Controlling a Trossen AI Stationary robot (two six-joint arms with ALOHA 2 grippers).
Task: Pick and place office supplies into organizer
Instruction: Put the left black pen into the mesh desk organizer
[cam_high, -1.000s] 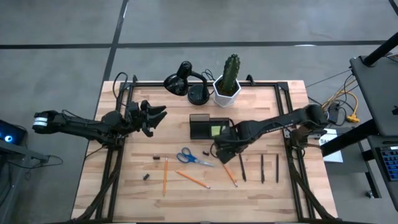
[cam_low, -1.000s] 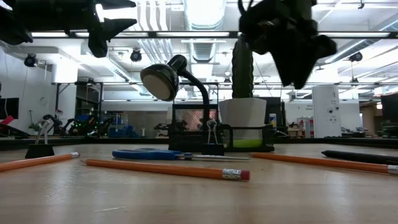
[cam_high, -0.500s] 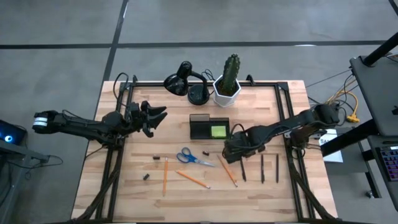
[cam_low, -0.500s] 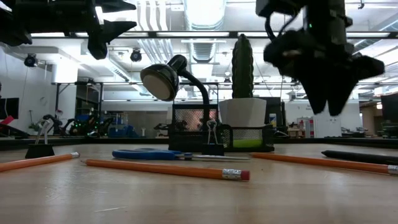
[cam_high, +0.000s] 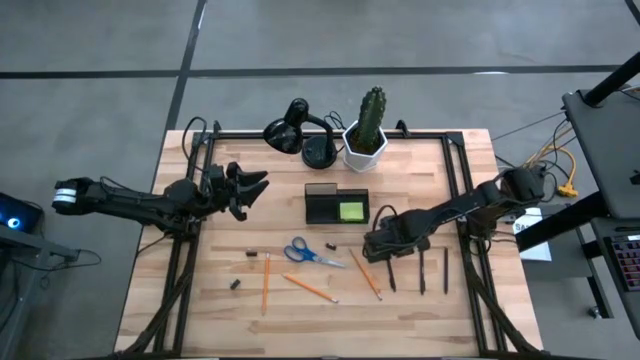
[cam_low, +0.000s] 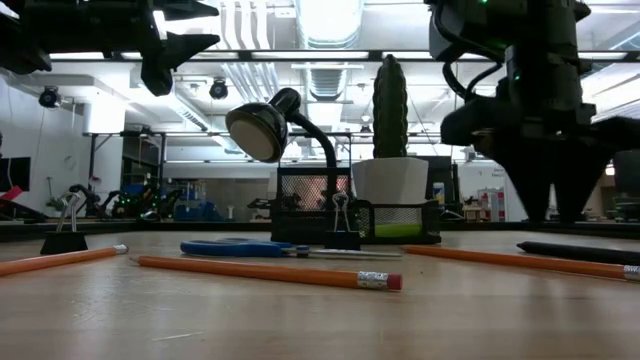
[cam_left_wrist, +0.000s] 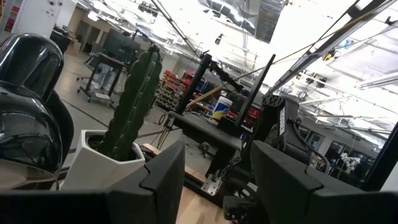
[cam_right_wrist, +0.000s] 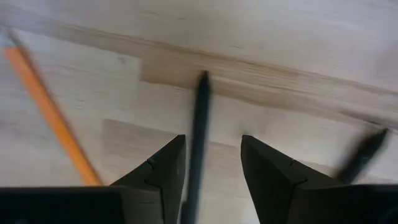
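- Above the right half of the table (cam_high: 200, 300), the right gripper (cam_high: 383, 248) hangs low over the leftmost dark pen (cam_right_wrist: 198, 134); its fingers are spread, one to each side of the pen, which still lies on the wood.
- An orange pencil (cam_right_wrist: 53, 118) lies just beside that pen; two more pens (cam_high: 422, 270) lie further right.
- Near the table's middle stands the organizer (cam_high: 336, 204), with the lime-green sticky-note pad (cam_high: 351, 211) inside its right compartment.
- Blue-handled scissors (cam_high: 306, 252), two more pencils (cam_high: 266, 282) and small dark clips (cam_high: 236, 284) lie in front of it.
- At the table's left edge, the left gripper (cam_high: 250, 185) hovers with its fingers apart, holding nothing.
- Behind stand the lamp (cam_high: 295, 130) and the cactus (cam_high: 371, 118).
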